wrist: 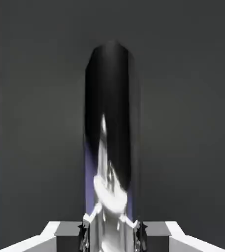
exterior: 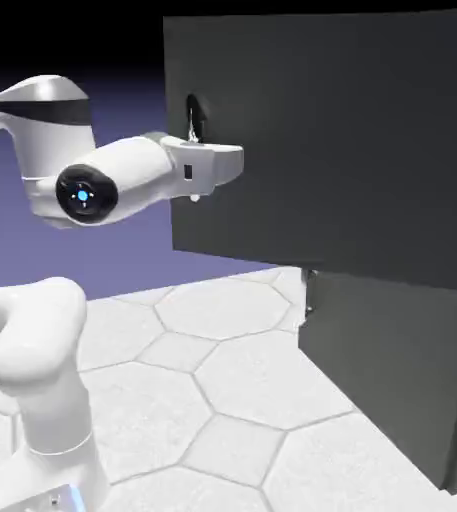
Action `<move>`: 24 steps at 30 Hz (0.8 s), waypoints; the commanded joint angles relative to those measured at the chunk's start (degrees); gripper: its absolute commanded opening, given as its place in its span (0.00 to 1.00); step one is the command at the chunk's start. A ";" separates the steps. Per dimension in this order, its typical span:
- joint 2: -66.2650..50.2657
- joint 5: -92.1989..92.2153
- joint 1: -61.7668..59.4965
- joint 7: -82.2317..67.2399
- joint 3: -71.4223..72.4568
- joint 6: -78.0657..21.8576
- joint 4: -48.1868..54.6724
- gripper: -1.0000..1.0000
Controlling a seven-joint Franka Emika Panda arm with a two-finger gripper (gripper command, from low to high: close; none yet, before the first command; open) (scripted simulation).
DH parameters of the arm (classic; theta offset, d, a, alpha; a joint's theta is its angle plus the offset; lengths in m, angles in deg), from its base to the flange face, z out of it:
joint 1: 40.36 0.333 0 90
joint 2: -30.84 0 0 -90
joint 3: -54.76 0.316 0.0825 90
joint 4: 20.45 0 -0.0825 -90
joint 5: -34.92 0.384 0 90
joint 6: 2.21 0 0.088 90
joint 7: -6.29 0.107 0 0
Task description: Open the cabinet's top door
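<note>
We have our jaws [wrist: 112, 236] closed on the shiny handle [wrist: 111, 133] of the top door [exterior: 332, 140]. In the exterior view, that dark panel stands swung out to the left of the lower cabinet [exterior: 387, 350], high above the pale tiled floor [exterior: 222, 380], near its left edge our hand.

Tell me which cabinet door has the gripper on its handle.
The top door: the gripper is closed on its shiny loop handle. The lower door, which the top one overhangs, has no gripper on it.
</note>
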 commanded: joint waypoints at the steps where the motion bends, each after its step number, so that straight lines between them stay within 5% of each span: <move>1: -0.49 -1.81 0.17 -0.14 -2.07 -1.57 0.64 0.00; 11: -8.80 -18.44 7.27 -2.19 -22.84 -19.02 12.64 0.00; 24: -17.47 -31.59 31.42 -2.13 -45.97 -41.12 39.18 0.00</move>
